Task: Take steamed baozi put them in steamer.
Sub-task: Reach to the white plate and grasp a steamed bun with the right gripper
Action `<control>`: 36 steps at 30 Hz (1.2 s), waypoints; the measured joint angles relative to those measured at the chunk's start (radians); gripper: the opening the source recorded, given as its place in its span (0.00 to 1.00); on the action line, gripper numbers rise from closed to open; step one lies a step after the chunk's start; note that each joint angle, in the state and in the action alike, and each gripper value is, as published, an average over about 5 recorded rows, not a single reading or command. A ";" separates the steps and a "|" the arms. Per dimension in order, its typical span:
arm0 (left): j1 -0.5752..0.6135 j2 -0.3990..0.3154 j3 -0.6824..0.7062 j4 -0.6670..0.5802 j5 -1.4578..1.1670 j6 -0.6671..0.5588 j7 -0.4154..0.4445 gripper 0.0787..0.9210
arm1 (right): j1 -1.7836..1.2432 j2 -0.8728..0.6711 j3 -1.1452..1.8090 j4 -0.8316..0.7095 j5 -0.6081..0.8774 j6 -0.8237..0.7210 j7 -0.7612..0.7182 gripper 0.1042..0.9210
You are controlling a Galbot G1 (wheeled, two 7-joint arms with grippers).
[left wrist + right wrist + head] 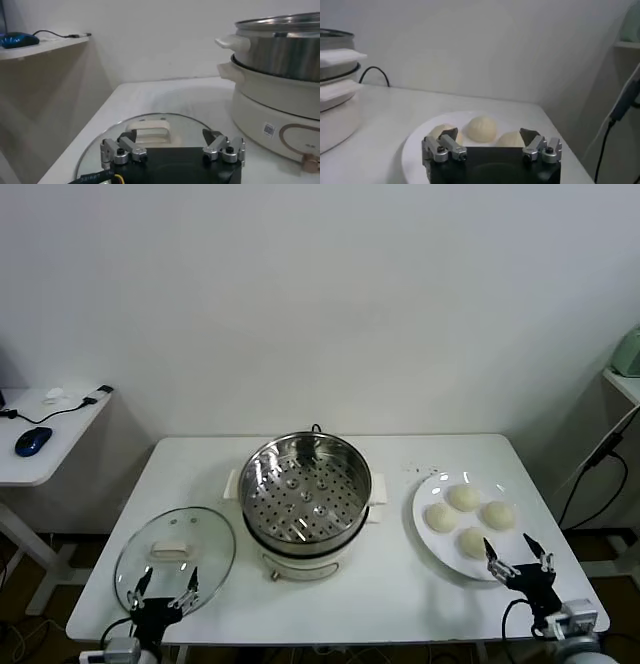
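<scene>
Several cream-white steamed baozi [463,497] lie on a flat white plate [428,540] at the table's right side. In the right wrist view the baozi [479,127] show just beyond the fingers. The steamer [305,494], a shiny steel pot with a bare perforated tray, stands mid-table on its white base. My right gripper [512,552] hovers open at the plate's near edge and holds nothing; its jaws [489,134] stand wide apart. At the front left my left gripper [168,582] is open and empty over the near rim of the glass lid [175,556].
The glass lid [150,125] with its white handle lies flat, left of the steamer [280,60]. A side desk with a blue mouse [33,441] stands far left. A shelf and a hanging black cable [600,474] are at the right.
</scene>
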State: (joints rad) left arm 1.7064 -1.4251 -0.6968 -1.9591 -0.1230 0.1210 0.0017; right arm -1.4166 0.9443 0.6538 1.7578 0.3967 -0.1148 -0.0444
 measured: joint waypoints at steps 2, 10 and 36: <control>0.001 0.000 0.001 -0.002 0.001 0.000 0.000 0.88 | 0.040 -0.022 -0.018 -0.024 -0.010 -0.006 -0.011 0.88; 0.008 -0.006 0.011 -0.012 0.018 -0.009 0.000 0.88 | 0.370 -0.236 -0.251 -0.230 -0.122 -0.017 -0.207 0.88; 0.003 -0.025 0.011 0.021 0.039 -0.024 -0.004 0.88 | 1.503 -0.265 -1.487 -0.834 -0.300 0.180 -1.051 0.88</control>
State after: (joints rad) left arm 1.7096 -1.4500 -0.6861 -1.9380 -0.0843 0.0969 -0.0019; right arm 0.0867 0.6793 -0.8336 0.9237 0.0970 0.0653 -1.0959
